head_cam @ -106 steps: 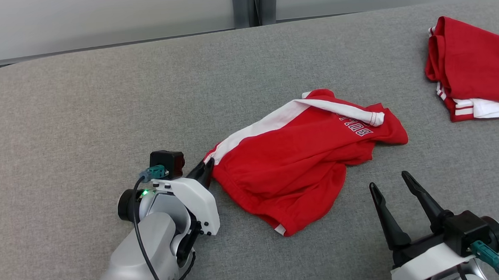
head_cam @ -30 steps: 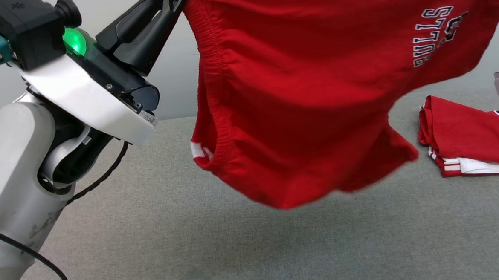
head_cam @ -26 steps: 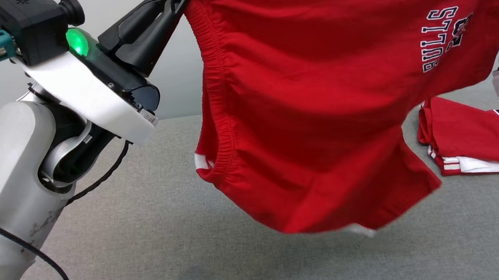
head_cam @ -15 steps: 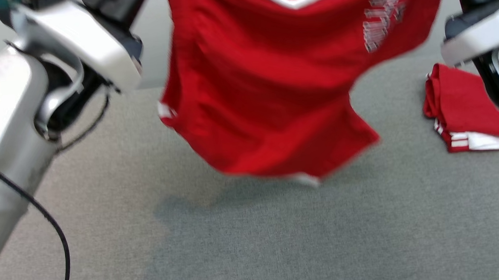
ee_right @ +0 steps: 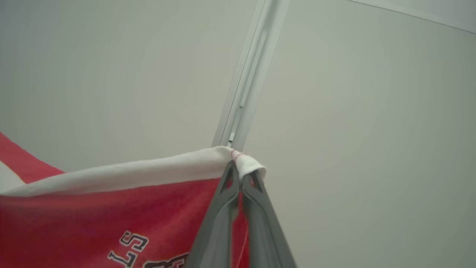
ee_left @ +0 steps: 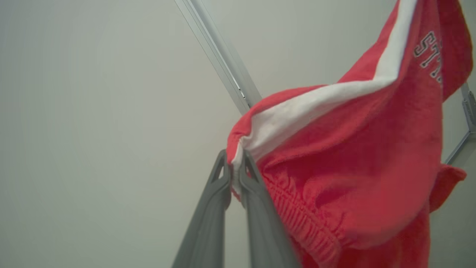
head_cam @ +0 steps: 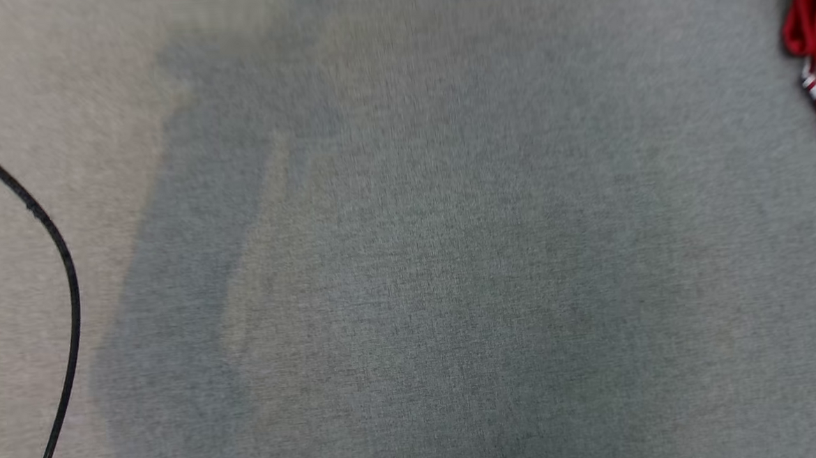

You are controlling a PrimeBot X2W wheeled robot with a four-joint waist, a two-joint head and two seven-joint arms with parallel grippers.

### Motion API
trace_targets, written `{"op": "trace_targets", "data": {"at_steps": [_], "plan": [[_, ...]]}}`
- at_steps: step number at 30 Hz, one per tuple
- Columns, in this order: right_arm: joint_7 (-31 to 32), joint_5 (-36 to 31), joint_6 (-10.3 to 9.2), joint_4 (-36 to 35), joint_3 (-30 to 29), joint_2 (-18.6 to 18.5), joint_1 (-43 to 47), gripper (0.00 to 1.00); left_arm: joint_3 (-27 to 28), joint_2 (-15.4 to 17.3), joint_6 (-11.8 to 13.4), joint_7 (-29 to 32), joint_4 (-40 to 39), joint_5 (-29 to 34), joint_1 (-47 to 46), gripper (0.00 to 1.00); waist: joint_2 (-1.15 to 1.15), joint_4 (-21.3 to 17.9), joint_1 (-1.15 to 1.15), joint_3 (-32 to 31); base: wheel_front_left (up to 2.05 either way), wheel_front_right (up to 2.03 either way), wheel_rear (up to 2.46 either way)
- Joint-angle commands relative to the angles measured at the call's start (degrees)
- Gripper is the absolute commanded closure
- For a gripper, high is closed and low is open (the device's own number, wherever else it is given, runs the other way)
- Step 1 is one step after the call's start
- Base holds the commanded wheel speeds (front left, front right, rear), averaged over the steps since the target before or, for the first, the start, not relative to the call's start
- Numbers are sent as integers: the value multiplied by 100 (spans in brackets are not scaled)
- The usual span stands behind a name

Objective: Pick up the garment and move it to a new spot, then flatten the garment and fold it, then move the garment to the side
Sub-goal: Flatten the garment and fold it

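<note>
Head view has dipped to the grey surface [head_cam: 409,257], while my left gripper [ee_left: 234,165] and right gripper [ee_right: 240,174] each pinch a corner of the garment [ee_left: 353,178], now lifted off it, ready to move.

The head camera looks steeply down, close on the grey table [head_cam: 409,257]. Both wrist cameras tilt up at the pale wall [ee_left: 93,111], close behind the red shorts [ee_left: 353,167], which they share from opposite ends.
</note>
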Motion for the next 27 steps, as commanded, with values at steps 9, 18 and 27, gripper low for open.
{"op": "trace_targets", "data": {"at_steps": [9,18,27], "plan": [[-32,-240,-2,-74,-267,142,860,100,305,-253,-37,-65,-397,514,644,100,0,-19,-1,1272,0,0,0],[-32,442,-2,-903,-80,-422,2605,100,-155,-39,-133,-64,-1938,1090,2267,100,0,203,-1,779,0,0,0],[-34,577,-2,-2219,-484,-513,4732,100,-663,364,-125,-66,-2643,1318,3762,100,0,141,-1,85,0,0,0]]}}
